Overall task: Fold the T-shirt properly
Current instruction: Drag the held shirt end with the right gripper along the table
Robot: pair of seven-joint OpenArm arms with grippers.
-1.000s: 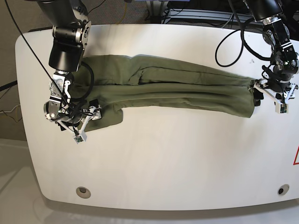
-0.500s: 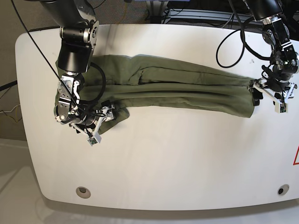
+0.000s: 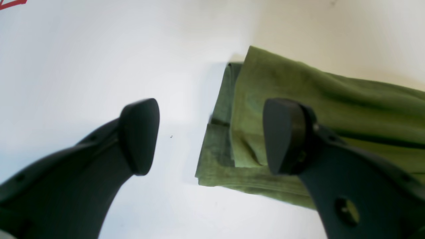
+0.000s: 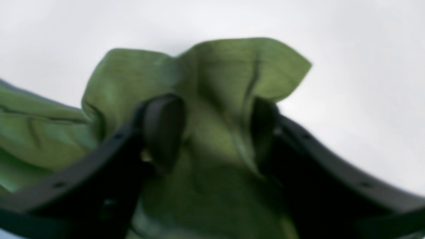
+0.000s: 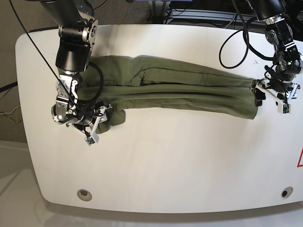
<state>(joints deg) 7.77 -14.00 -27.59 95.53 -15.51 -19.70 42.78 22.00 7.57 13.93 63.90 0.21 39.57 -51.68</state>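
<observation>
The olive-green T-shirt (image 5: 180, 90) lies folded into a long band across the white table. In the base view my right gripper (image 5: 98, 124) sits at the band's lower left corner. The right wrist view shows its fingers (image 4: 162, 132) pressing on both sides of a bunched-up fold of the T-shirt (image 4: 212, 73), so this gripper (image 4: 215, 132) is closing on it. My left gripper (image 5: 271, 98) hovers at the band's right end. In the left wrist view this gripper (image 3: 212, 136) is open, one finger over the T-shirt (image 3: 332, 99) hem, the other over bare table.
The table (image 5: 165, 165) has rounded corners and a round hole near each front corner (image 5: 84, 194) (image 5: 284, 192). A red mark (image 5: 300, 158) shows at the right edge. Black cables (image 5: 232, 42) hang over the back right of the table.
My right gripper has moved onto the shirt's lower left corner and its jaws have narrowed, bunching the cloth between them. The left gripper has stayed open at the right end.
</observation>
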